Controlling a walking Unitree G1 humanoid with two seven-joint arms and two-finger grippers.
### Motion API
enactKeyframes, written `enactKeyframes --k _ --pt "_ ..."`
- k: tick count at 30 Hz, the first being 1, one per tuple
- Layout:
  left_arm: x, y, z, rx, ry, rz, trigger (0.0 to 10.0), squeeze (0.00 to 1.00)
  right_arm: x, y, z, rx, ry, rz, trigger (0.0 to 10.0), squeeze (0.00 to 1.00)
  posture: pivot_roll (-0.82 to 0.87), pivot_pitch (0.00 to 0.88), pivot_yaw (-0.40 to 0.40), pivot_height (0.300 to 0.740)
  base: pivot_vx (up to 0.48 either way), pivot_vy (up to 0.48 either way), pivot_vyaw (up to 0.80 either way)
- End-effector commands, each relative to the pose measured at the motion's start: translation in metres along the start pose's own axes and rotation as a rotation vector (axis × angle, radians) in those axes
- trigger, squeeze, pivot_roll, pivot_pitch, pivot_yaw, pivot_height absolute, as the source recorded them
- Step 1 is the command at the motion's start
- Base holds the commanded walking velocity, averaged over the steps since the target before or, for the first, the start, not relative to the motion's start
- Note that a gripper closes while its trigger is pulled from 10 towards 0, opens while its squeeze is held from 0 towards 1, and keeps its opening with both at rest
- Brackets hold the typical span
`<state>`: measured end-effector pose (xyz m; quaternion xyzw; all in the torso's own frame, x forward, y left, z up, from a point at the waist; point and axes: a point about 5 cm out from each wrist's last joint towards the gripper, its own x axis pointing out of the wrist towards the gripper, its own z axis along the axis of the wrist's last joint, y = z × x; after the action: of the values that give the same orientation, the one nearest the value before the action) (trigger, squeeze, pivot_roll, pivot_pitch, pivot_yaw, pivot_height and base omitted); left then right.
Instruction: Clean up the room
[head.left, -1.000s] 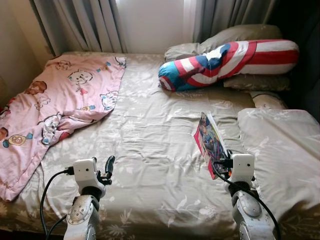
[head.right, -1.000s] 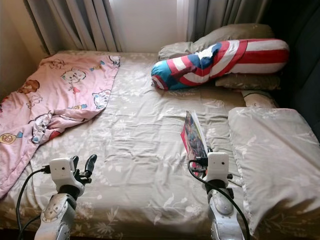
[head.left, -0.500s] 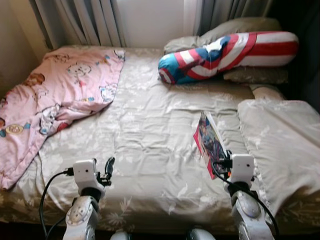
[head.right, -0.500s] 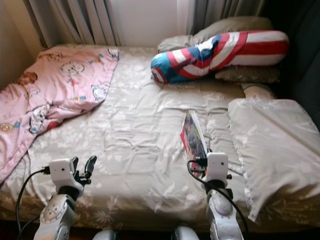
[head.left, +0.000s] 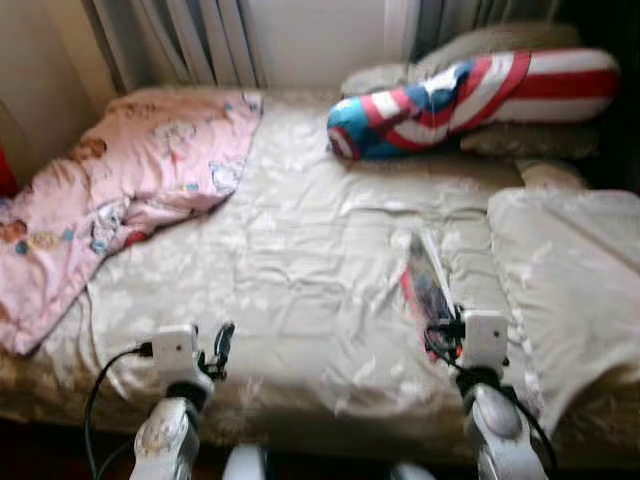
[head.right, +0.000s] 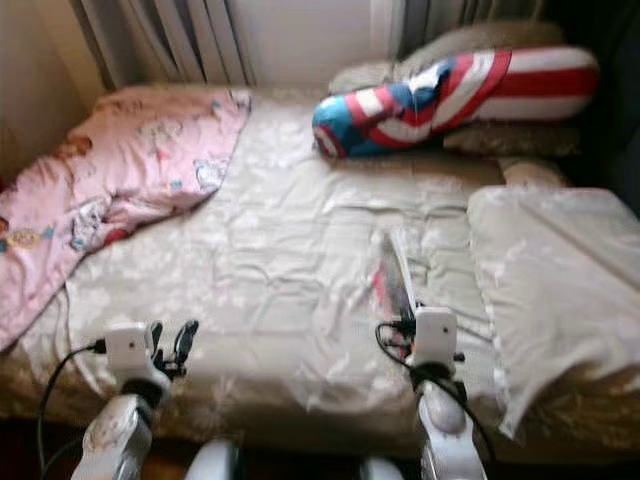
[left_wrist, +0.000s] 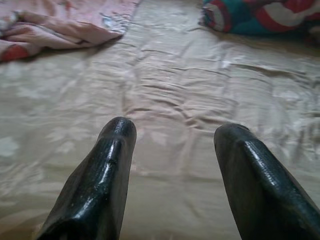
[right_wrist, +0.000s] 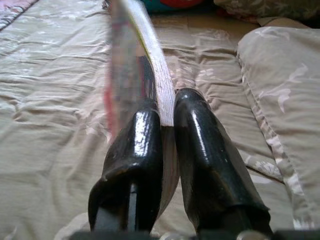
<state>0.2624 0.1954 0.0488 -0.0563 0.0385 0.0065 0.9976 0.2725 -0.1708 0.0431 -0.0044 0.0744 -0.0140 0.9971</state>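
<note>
My right tool (right_wrist: 167, 117) is clamped on a thin book (right_wrist: 135, 60), holding it on edge over the near right of the bed (head.left: 300, 260), just left of a grey pillow (head.left: 570, 270). My left tool (left_wrist: 175, 145) hovers with fingers spread, holding nothing, at the near left. A pink blanket (head.left: 130, 180) lies far left, a striped bolster (head.left: 470, 90) far right.

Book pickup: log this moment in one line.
right gripper: shut on book | left gripper: open over bed

Home bedroom, bed (head.left: 300, 260), pillows (head.left: 560, 270), curtains (head.left: 190, 40)
</note>
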Motion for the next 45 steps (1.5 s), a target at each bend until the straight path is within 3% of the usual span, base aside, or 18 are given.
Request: enactKeyframes --k 1,9,32,45 --pt "0.0014 0.0001 0.0043 0.015 -0.012 -0.005 10.0 0.00 0.0028 0.0024 0.0101 0.005 -0.052 0.007 10.0 0.00 -0.02 0.052 -0.015 0.656 0.000 0.000 0.00" --pt "0.0009 0.0019 0.0051 0.017 -0.013 -0.004 10.0 0.00 0.0036 0.0065 0.0079 -0.011 -0.037 0.019 10.0 0.00 -0.02 0.055 -0.012 0.636 0.000 0.000 0.00" --pt "0.0008 0.0030 0.0061 0.015 -0.012 -0.005 10.0 0.00 0.0022 0.0079 0.0061 0.004 -0.037 0.022 10.0 0.00 -0.02 0.058 -0.007 0.636 0.000 0.000 0.00" --pt "-0.0001 0.0038 0.0068 0.016 -0.013 -0.009 10.0 0.00 0.0021 0.0092 0.0028 -0.005 -0.020 0.026 10.0 0.00 -0.01 0.065 -0.003 0.636 0.295 0.000 0.00"
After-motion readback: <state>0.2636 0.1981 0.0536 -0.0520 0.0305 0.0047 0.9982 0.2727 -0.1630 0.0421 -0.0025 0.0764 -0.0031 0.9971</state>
